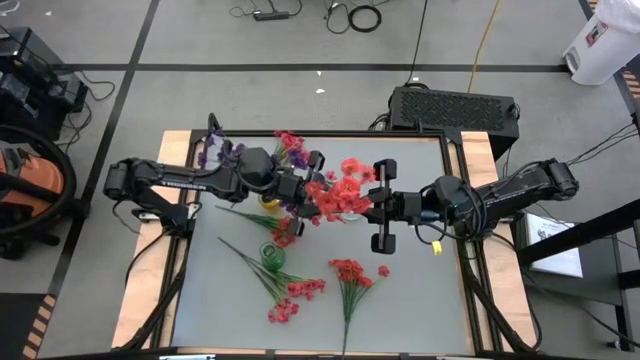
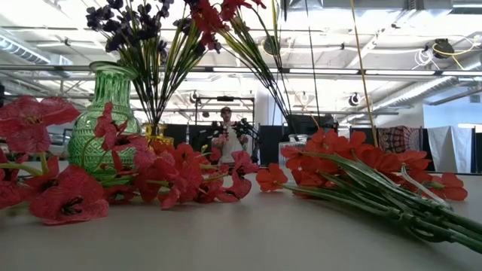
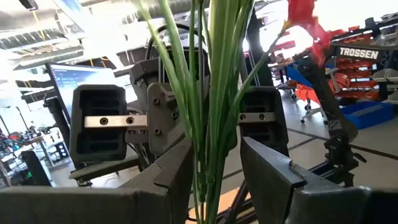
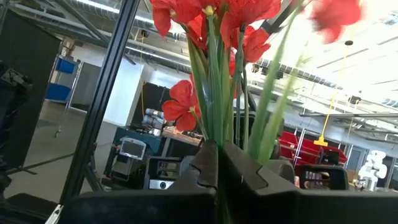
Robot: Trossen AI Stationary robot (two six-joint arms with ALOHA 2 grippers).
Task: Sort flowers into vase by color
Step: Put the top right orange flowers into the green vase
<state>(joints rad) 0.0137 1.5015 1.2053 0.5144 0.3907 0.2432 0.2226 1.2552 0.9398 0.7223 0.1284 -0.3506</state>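
Green stems (image 3: 208,124) of a red artificial sprig (image 1: 335,197) stand between my left gripper's (image 3: 214,171) half-open fingers, untouched by either. My right gripper (image 4: 217,165) pinches that bunch, jaws nearly closed on the stalks.

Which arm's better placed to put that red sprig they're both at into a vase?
Probably the right. The right claw is already shut on the red sprig at its stems, while the left claw stands open around the same stems, not gripping them.
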